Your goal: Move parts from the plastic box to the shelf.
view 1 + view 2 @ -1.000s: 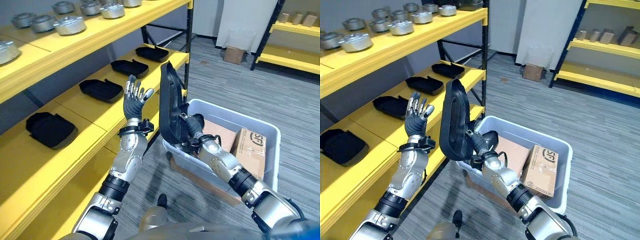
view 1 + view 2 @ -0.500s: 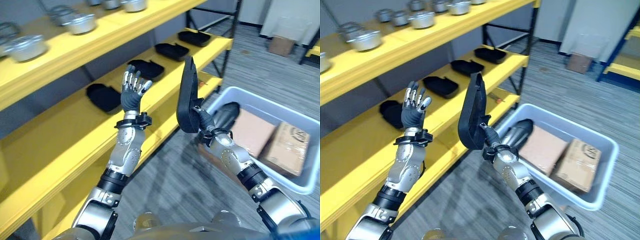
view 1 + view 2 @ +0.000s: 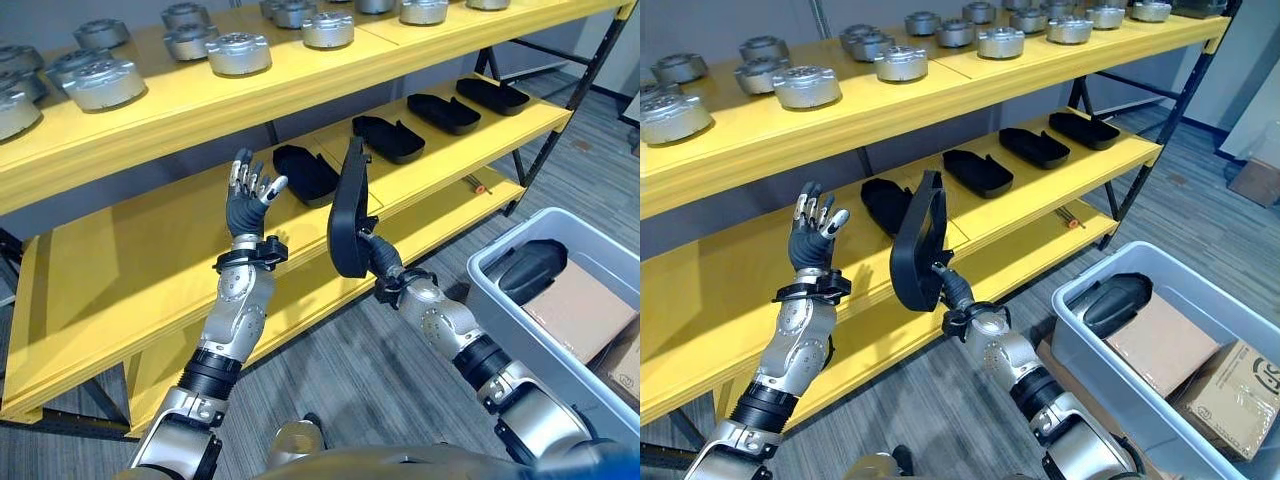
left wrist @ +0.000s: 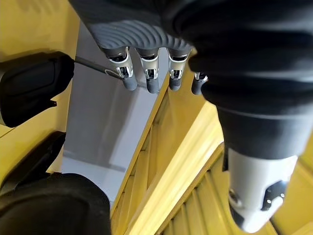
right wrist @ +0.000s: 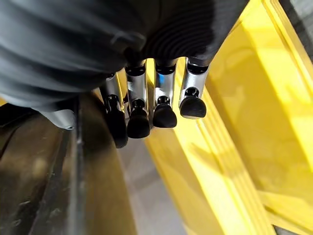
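The black part (image 3: 347, 210) is held upright, long axis vertical, by the right hand (image 3: 381, 262), fingers clamped on its lower end, just before the middle shelf (image 3: 150, 255), with the open-fingered left hand (image 3: 243, 200) raised beside it.

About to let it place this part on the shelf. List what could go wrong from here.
1. The right hand grips the black part only at its lower end, upright and on edge; it may pivot or slip.
2. The middle shelf already holds black parts; the nearest one sits close, so a careless set-down could knock it.
3. The left hand is raised open, apart from the part, giving no support.
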